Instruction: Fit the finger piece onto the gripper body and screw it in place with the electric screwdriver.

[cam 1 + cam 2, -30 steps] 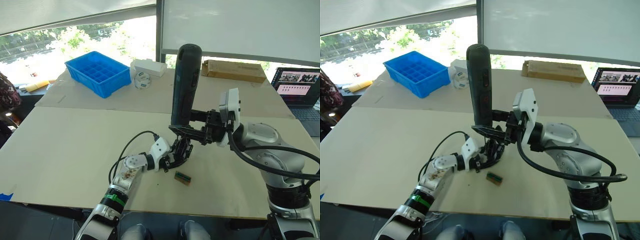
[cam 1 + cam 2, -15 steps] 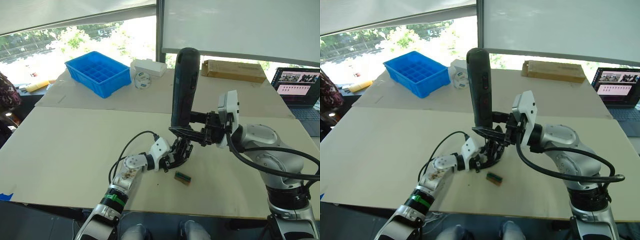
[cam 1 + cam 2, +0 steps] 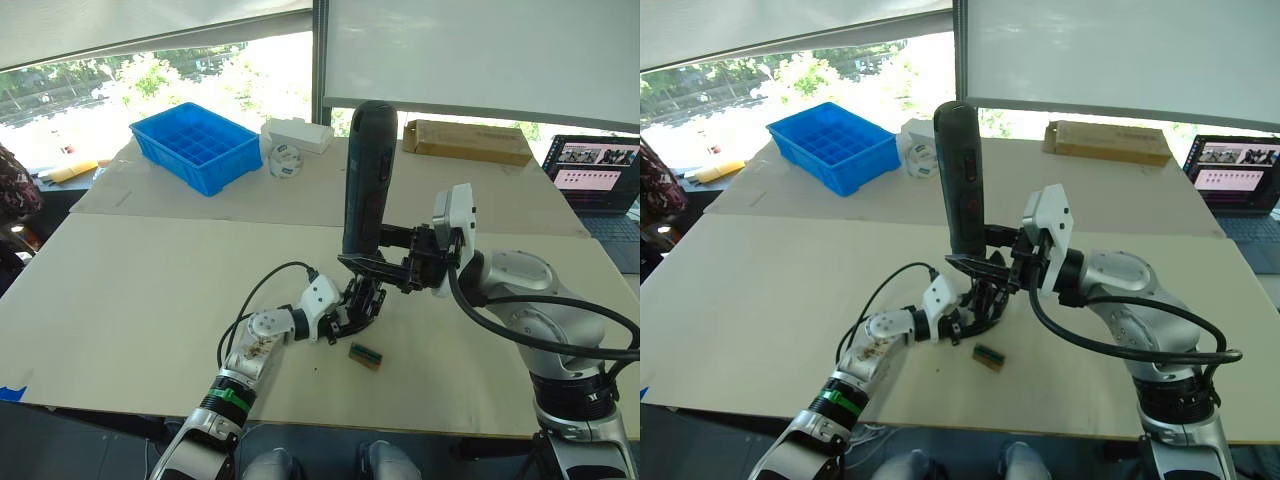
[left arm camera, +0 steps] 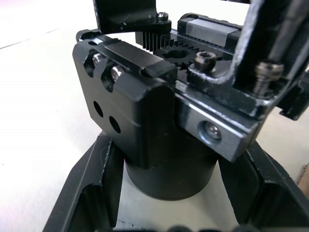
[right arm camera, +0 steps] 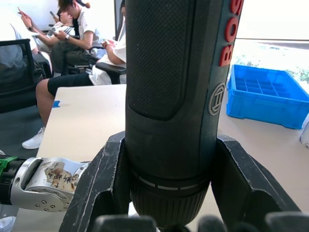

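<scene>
electric screwdriver [image 3: 369, 175] lower than before — right gripper [image 3: 385, 268] eased down, nothing else

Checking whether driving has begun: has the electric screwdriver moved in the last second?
Yes. The electric screwdriver has sunk slightly: its top now sits lower against the cardboard box behind it.

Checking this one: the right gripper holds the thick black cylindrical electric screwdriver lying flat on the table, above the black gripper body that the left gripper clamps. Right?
Not quite. The thick black cylindrical electric screwdriver stands upright in the right gripper, not flat on the table, as the left eye view shows. The rest holds: it is above the black round-based gripper body, which the left gripper clamps.
</scene>
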You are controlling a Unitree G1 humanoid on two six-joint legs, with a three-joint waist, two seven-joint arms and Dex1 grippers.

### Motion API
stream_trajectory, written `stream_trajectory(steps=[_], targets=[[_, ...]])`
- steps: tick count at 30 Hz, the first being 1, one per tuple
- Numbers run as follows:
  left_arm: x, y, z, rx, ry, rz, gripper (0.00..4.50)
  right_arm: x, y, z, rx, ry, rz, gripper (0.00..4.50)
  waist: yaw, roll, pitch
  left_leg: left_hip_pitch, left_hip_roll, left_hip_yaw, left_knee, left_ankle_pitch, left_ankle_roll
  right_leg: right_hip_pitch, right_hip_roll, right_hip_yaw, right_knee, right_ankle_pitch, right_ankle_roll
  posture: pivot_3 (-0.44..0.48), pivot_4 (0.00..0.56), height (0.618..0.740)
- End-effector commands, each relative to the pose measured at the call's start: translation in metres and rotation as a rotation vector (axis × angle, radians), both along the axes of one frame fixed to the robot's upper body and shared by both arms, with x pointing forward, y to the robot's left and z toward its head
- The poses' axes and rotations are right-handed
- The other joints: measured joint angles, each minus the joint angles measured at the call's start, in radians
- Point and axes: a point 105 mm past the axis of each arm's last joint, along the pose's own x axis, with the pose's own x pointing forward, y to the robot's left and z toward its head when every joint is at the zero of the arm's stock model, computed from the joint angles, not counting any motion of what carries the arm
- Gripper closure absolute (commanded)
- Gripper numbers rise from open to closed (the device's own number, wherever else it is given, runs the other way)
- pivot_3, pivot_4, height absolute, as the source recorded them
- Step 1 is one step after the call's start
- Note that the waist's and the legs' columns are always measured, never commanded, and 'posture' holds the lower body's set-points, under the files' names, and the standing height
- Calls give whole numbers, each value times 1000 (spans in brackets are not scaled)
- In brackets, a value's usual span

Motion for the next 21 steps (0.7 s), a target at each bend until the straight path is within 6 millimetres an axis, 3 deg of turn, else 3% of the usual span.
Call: stream_trajectory(steps=[1, 21], targets=[[-10, -4, -20, 39, 68, -33, 2203, -3, -1, 9, 36, -64, -9, 2581, 0, 0, 0, 0, 0, 0, 0, 0, 0, 0, 0, 0, 0, 0, 0, 0, 150, 740], [-8, -2, -19, 41, 66, -24, 2203, 0, -3, -22, 24, 40, -56, 2581, -1, 0, -1, 2, 0, 0, 0, 0, 0, 2, 1, 1, 0, 0, 0, 0, 150, 740]])
